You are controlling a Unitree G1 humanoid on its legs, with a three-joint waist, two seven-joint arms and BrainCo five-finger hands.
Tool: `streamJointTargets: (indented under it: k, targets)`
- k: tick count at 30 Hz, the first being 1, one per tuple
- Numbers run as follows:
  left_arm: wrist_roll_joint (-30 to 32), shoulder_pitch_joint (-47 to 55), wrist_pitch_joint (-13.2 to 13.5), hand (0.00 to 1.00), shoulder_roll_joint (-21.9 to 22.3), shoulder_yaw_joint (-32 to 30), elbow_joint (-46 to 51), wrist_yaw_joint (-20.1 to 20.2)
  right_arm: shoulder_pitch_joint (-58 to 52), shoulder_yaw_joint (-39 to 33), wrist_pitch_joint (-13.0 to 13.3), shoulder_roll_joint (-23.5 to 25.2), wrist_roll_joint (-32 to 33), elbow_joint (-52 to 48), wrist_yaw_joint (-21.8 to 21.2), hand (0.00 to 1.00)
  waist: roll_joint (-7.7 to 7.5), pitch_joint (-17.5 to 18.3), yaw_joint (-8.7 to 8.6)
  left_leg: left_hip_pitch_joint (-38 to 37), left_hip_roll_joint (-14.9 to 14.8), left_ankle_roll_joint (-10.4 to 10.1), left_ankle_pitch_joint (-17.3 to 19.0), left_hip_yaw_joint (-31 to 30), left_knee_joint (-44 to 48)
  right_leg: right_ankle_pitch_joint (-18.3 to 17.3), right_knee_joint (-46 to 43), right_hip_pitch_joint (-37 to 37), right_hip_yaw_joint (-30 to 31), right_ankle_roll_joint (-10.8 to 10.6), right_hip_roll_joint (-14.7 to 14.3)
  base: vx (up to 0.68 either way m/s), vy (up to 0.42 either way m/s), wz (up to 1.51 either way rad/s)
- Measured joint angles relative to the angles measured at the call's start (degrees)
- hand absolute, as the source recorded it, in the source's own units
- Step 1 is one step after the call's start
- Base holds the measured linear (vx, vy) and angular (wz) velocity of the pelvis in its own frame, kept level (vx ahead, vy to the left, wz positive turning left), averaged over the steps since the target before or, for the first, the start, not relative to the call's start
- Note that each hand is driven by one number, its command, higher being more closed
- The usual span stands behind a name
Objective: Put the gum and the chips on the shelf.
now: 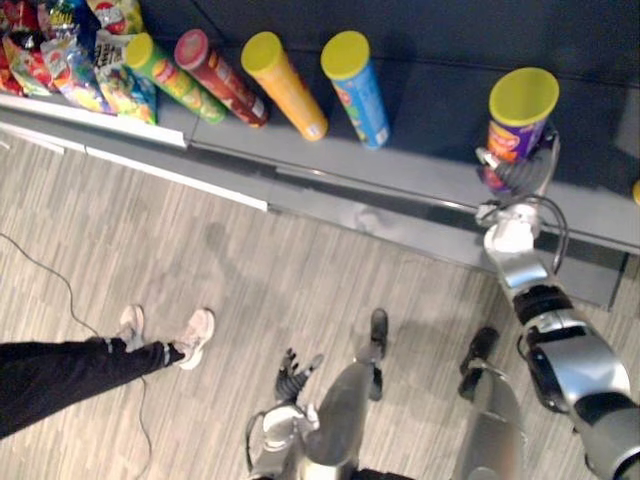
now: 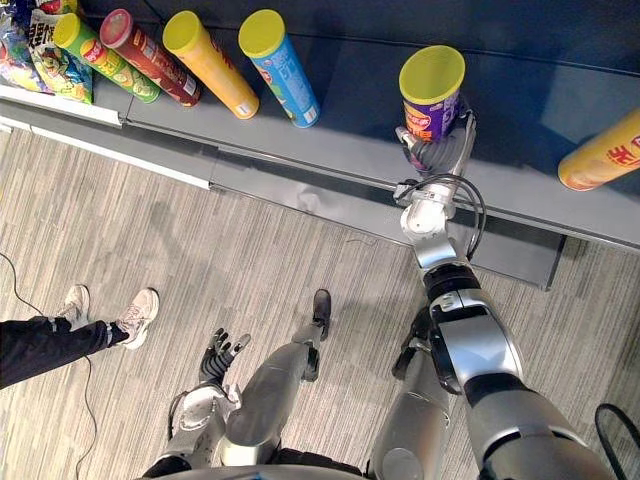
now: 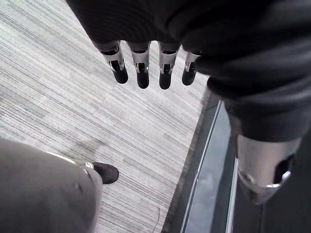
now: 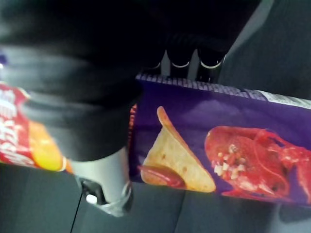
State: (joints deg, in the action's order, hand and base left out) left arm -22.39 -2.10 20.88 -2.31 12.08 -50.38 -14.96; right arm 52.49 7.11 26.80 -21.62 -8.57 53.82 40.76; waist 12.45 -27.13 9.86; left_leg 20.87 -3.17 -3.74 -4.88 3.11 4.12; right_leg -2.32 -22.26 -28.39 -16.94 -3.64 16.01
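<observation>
A purple chips can (image 1: pixel 520 115) with a yellow lid stands upright on the dark grey shelf (image 1: pixel 420 150), to the right of four other cans. My right hand (image 2: pixel 435 152) is shut round its lower part. In the right wrist view the fingers (image 4: pixel 209 60) wrap over the purple can (image 4: pixel 233 145) and the thumb (image 4: pixel 104 187) lies on its other side. Low by my side hangs my left hand (image 1: pixel 293 377), its fingers (image 3: pixel 142 73) straight over the striped floor and holding nothing.
Green (image 1: pixel 172 76), red (image 1: pixel 218 76), orange (image 1: pixel 283 84) and blue (image 1: pixel 355 87) chips cans stand in a row on the shelf, with snack bags (image 1: pixel 70 55) at the far left. Another yellow-orange can (image 2: pixel 603 152) stands right of the purple one. A person's legs (image 1: pixel 100 360) reach in at left.
</observation>
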Motion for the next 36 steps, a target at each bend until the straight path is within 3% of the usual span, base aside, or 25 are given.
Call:
streamJointTargets:
  k: [9,32,33,36]
  targets:
    - [0.0,-0.5,-0.1,0.0,0.1,0.6,0.1,0.0,0.1,0.4,0.0,0.1,0.0,-0.1,-0.4,1.0,0.14,0.1,1.24,0.4,-0.1,-0.1,0.0,-0.5,0.1,0.0,0.1,0.0,-0.7,0.0,0.0,0.02,-0.053,0.02]
    - [0.0,-0.6,-0.2,0.0,0.0,1.3,0.2,-0.4,2.3,3.5,-0.6,-0.5,0.0,1.0,-0.9,1.0,0.62,0.4,1.71,2.9,-0.6,-0.4,0.2,-1.1,2.1,0.0,0.3,-0.6,-2.0,0.0,-0.1,0.01,-0.043,0.02]
    - [0.0,-0.6,-0.2,0.0,0.0,1.4,0.3,-0.4,2.4,3.5,-0.6,-0.5,0.0,1.0,-0.8,0.0,0.64,0.5,1.76,3.0,-0.6,-0.4,0.2,-1.1,2.1,0.0,0.2,-0.8,-2.0,0.0,-0.1,0.02,-0.039,0.0]
    - [0.0,-0.6,-0.2,0.0,0.0,1.6,0.7,-0.4,2.5,3.5,-1.0,-0.6,0.1,1.0,-0.8,0.0,0.65,0.5,1.94,3.1,-0.7,-0.4,0.2,-0.9,2.1,0.0,0.0,-1.1,-1.7,0.0,-0.1,0.02,-0.04,-0.03]
